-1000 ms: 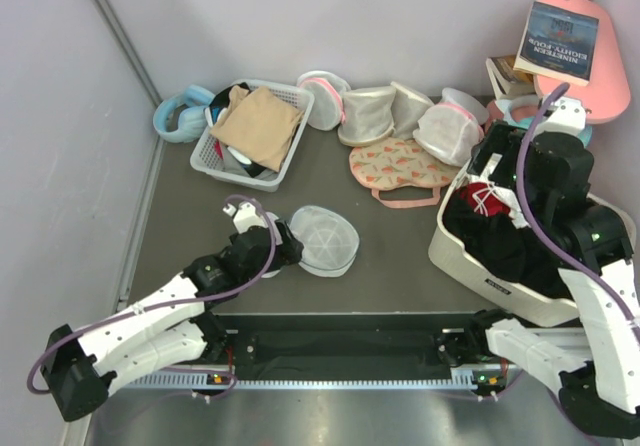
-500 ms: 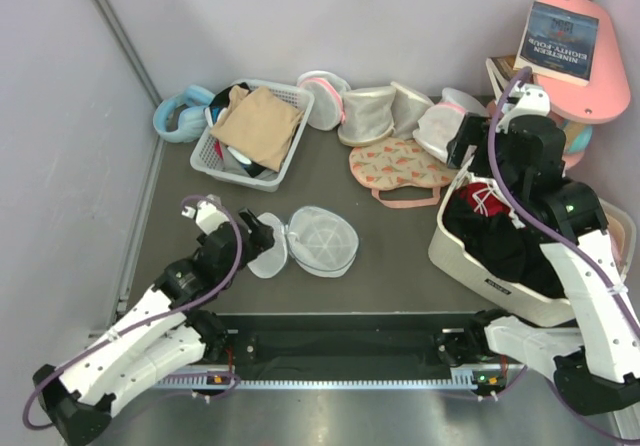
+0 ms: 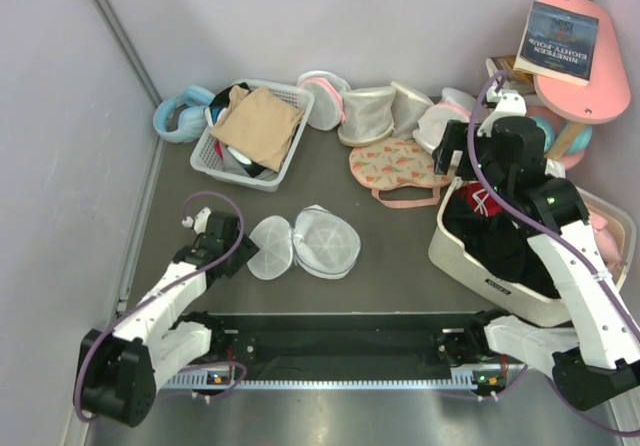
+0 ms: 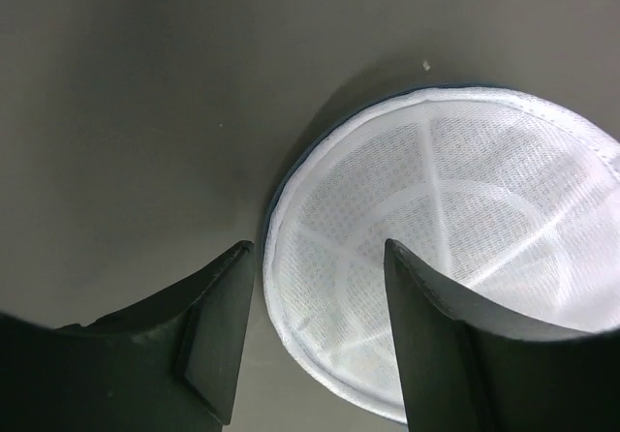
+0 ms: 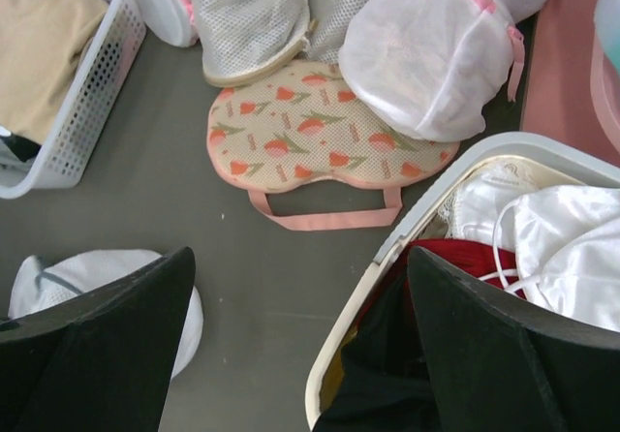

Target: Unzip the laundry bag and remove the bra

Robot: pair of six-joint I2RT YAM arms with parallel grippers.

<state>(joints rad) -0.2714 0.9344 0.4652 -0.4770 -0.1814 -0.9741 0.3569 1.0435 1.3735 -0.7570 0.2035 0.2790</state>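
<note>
Left gripper (image 4: 320, 354): fingers (image 4: 215, 340) apart, astride the laundry bag's (image 4: 455, 209) rim, not clamped on it.
Laundry bag: lies opened in two white mesh halves on the dark table (image 3: 400, 256), near the front, left of centre.
Right gripper (image 5: 300, 354): fingers wide apart, empty, above the edge of the white bin (image 5: 455, 175) of clothes.

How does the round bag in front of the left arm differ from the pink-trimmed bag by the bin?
The laundry bag lies spread open in two halves, flat on the table; the pink-trimmed bag is shut and domed, resting against other bags. The laundry bag's rim is white, the other's pink. Both are round white mesh.
</note>
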